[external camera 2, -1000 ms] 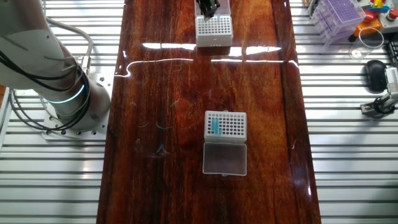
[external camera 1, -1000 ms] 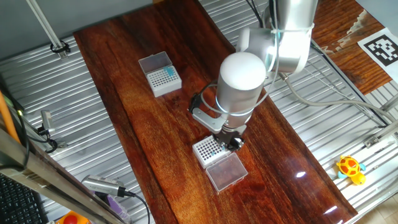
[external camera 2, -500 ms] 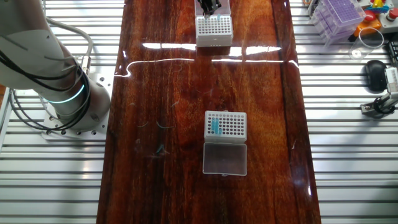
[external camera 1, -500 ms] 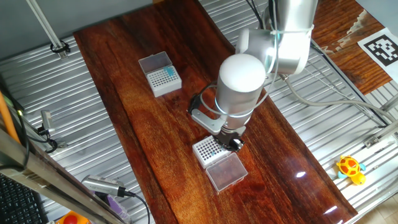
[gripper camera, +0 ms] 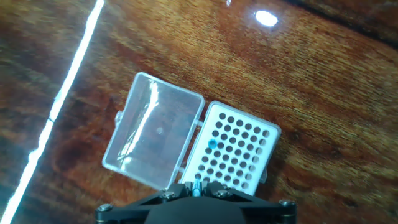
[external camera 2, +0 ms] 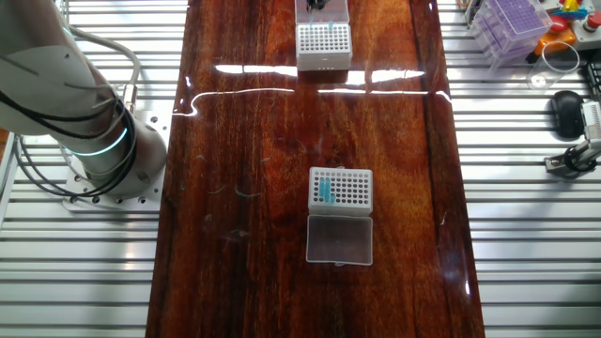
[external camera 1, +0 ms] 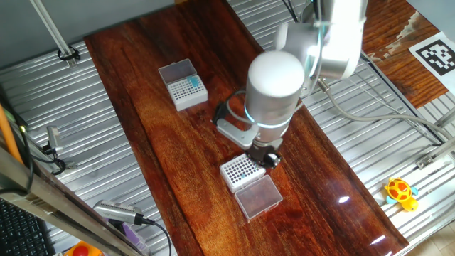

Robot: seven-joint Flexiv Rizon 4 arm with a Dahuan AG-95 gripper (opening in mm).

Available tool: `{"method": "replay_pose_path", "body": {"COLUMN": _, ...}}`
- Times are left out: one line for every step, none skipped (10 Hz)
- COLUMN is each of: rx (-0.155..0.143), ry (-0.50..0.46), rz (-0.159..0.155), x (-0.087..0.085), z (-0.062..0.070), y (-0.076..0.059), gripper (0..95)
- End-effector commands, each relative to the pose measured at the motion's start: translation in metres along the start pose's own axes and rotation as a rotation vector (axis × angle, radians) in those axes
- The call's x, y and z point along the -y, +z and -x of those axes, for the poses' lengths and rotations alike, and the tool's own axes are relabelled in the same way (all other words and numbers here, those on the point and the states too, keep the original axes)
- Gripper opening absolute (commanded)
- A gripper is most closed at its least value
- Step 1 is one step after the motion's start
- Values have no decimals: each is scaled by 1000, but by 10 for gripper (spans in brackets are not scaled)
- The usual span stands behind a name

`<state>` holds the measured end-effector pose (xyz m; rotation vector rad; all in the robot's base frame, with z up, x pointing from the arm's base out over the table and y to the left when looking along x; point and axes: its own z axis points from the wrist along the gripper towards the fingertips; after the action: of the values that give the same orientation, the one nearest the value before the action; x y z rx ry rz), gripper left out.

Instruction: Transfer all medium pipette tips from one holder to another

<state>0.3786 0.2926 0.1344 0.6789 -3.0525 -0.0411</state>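
Observation:
My gripper is shut on one teal-blue medium pipette tip, which shows between the fingers at the bottom edge of the hand view. Below it lies a white holder with many empty holes and a single blue tip seated in it; its clear lid lies open beside it. The gripper hangs over this holder, and in the other fixed view it is at the top edge. A second white holder carries a cluster of teal tips, also visible as tips.
The dark wooden table is flanked by ribbed metal surfaces. The robot base stands at the left. A purple rack and a yellow toy lie off the wood.
The arm has lifted and shifted slightly, so the gripper now hangs higher above the near holder. Both holders stay put.

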Motion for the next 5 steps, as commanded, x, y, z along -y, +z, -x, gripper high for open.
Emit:
{"method": "replay_pose_path", "body": {"rx": -10, "ry": -3, "rz": 5, "x": -3, "z": -4, "y": -22, "gripper": 0}}
{"method": "replay_pose_path", "body": {"rx": -13, "ry": -14, "rz": 5, "x": 2, "z": -6, "y": -28, "gripper": 0}}
{"method": "replay_pose_path", "body": {"rx": -14, "ry": -41, "rz": 7, "x": 15, "z": -10, "y": -31, "gripper": 0}}
{"method": "replay_pose_path", "body": {"rx": -18, "ry": -96, "rz": 10, "x": 43, "z": -19, "y": -35, "gripper": 0}}
{"method": "replay_pose_path", "body": {"rx": -21, "ry": -123, "rz": 12, "x": 58, "z": -24, "y": -36, "gripper": 0}}
